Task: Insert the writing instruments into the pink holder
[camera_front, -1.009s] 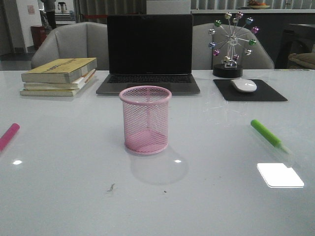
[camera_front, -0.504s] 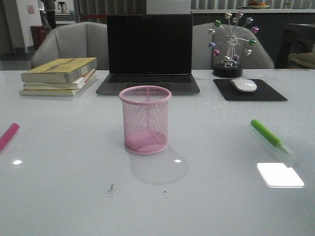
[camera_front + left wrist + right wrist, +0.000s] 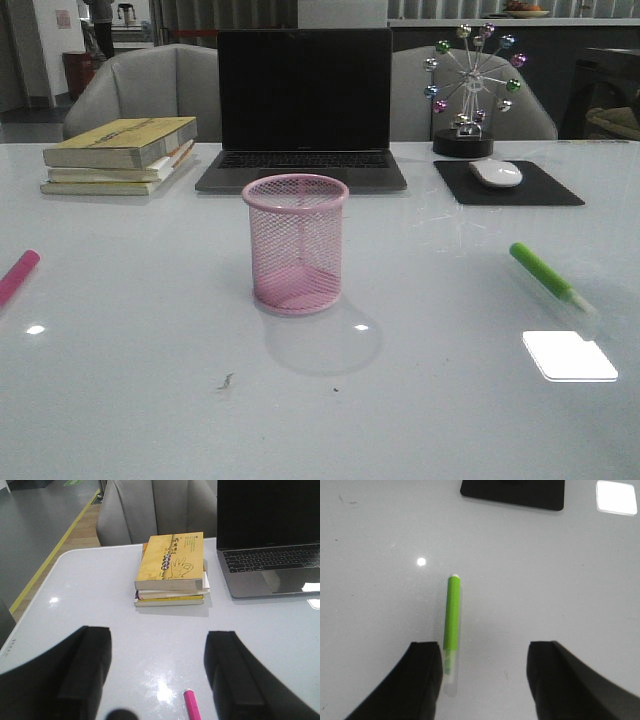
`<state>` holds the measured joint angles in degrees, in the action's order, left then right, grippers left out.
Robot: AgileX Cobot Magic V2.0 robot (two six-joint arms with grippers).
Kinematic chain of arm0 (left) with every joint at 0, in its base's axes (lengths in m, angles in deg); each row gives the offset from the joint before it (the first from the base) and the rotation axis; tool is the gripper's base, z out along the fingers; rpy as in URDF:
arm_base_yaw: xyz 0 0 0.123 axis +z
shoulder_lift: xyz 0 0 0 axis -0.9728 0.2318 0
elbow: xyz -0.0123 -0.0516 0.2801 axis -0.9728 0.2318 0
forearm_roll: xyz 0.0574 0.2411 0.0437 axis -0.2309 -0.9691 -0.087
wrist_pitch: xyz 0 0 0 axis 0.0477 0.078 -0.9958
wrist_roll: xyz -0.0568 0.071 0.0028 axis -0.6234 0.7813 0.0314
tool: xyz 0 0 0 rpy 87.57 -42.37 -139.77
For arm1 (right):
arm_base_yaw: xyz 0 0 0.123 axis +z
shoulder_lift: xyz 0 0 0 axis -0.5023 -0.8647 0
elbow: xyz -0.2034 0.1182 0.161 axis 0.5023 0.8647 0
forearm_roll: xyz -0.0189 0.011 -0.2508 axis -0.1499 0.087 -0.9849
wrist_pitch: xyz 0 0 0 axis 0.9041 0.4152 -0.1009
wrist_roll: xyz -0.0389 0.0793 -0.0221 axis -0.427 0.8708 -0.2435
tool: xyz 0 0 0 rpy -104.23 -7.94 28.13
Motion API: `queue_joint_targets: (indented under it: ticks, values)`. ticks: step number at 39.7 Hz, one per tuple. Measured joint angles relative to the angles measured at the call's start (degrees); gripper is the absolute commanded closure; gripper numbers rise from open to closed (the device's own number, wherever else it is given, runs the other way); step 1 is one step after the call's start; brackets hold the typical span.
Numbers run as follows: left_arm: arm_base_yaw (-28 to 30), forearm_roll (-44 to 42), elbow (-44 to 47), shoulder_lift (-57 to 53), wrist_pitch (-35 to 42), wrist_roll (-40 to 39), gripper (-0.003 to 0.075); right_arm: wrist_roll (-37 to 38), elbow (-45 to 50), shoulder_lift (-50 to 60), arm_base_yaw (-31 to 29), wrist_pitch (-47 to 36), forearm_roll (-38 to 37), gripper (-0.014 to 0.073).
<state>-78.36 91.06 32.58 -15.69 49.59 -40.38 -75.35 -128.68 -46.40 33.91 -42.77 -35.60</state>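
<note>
The pink holder, a wire-mesh cup, stands upright and empty at the table's middle in the front view. A lime green marker with a pale cap lies flat at the right; a magenta marker lies at the left edge. Neither arm shows in the front view. My left gripper hangs open above the table, the magenta marker's end lying between its fingers, nearer one of them. My right gripper is open too, with the green marker close beside one finger.
A dark laptop sits behind the cup, a stack of yellow books at the back left. At the back right stand a ferris-wheel ornament and a white mouse on a black pad.
</note>
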Motion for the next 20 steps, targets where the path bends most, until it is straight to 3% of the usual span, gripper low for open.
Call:
queue_joint_targets:
  ticks: [20]
  values:
    - [0.0, 0.08, 0.0, 0.0, -0.1, 0.0, 0.0253, 0.0, -24.16, -27.38, 0.0, 17.04, 0.0, 0.0105]
